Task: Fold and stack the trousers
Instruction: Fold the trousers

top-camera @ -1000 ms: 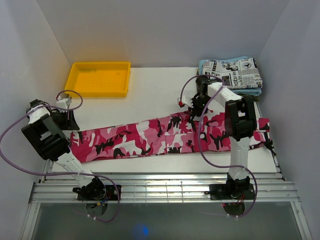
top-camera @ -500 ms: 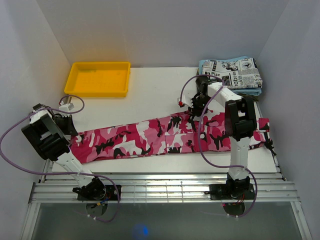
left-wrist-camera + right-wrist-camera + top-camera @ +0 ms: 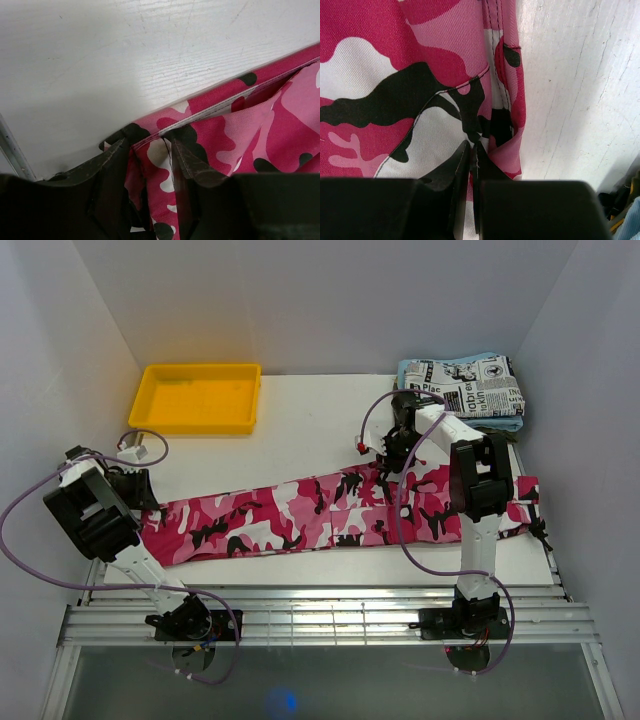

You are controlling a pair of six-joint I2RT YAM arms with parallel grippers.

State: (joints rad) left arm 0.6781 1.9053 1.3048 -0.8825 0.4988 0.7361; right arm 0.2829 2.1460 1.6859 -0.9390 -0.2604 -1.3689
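**Both arms were down on the trousers, already folded lengthwise**

We saw the table [image 3: 310,430] carrying the trousers [image 3: 300,515] flat, in front of the yellow tray [image 3: 200,367] and running well off to its right. The right gripper [image 3: 472,150], far right of the tray, was pinched tight on a ridge of cloth. The left gripper [image 3: 147,145], in front of the tray's left corner, straddled the leg hem with a gap, and we couldn't tell whether it truly held. Our worry was that a lift with one end loose would drag the cloth askew, or that the thin pinch would slip.
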